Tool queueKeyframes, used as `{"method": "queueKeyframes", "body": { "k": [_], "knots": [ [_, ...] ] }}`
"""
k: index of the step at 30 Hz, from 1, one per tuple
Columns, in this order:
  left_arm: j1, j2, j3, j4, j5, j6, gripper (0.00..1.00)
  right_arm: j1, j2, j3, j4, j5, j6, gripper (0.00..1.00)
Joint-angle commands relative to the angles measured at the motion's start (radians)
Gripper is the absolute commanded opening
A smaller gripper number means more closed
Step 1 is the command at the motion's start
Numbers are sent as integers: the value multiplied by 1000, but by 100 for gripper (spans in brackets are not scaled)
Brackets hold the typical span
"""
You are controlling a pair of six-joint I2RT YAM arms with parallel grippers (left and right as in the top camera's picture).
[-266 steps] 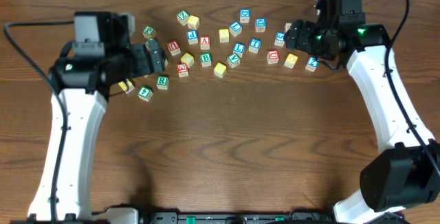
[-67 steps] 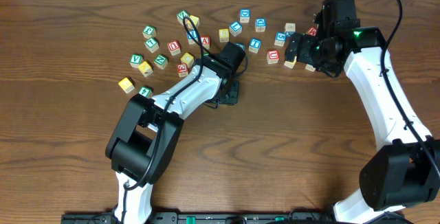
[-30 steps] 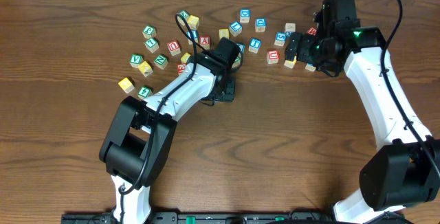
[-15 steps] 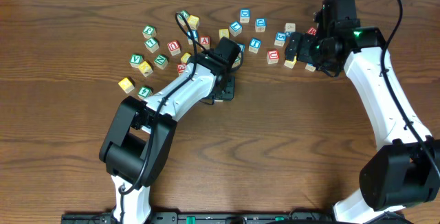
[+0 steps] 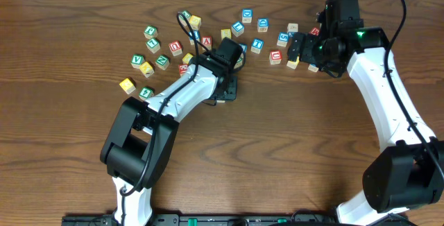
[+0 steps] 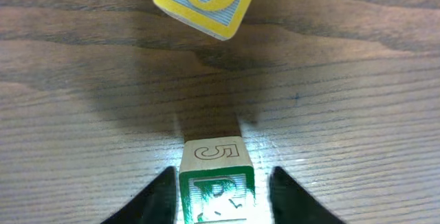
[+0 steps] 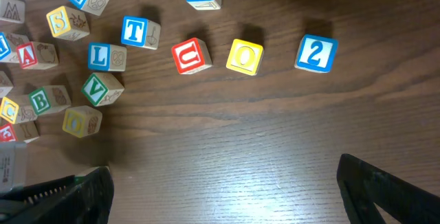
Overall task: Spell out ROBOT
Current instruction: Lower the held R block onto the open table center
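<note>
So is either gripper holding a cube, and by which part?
Nothing clamped yet: the left gripper straddles the green-framed cube at its sides, a gap showing beside one finger. The right gripper is open, empty.

Left arm point(image 5: 184, 98): was folded at the left edge of the bench point(image 5: 277, 150), now stretched across to the middle, just below the cube cluster. Left gripper point(image 6: 220, 176) sits there, fingers point(image 6: 159, 196) either side of a green-framed cube point(image 6: 216, 186), with a sliver of wood showing on each side. A green-framed cube lay low in the left-hand group before; that spot is bare. Cubes once under the arm now show, among them a green V point(image 5: 137, 60). In the last two seconds the gripper crept slightly up and left. Right gripper point(image 7: 223, 193) sits a little lower in the overhead view than before. The blue 2 point(image 7: 315, 52) is now largely covered from overhead.
</note>
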Motion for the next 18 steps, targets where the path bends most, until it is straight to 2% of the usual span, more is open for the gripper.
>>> {"method": "queueKeyframes", "body": {
  "k": [1,9,18],
  "knots": [
    [2,6,-24,8,-16,0,40,3,7,-7,2,11,-13,99],
    [3,6,-40,32,-19,0,40,3,7,-7,2,11,-13,99],
    [3,6,-41,41,-104,-4,38,3,7,-7,2,11,-13,98]
  ]
}}
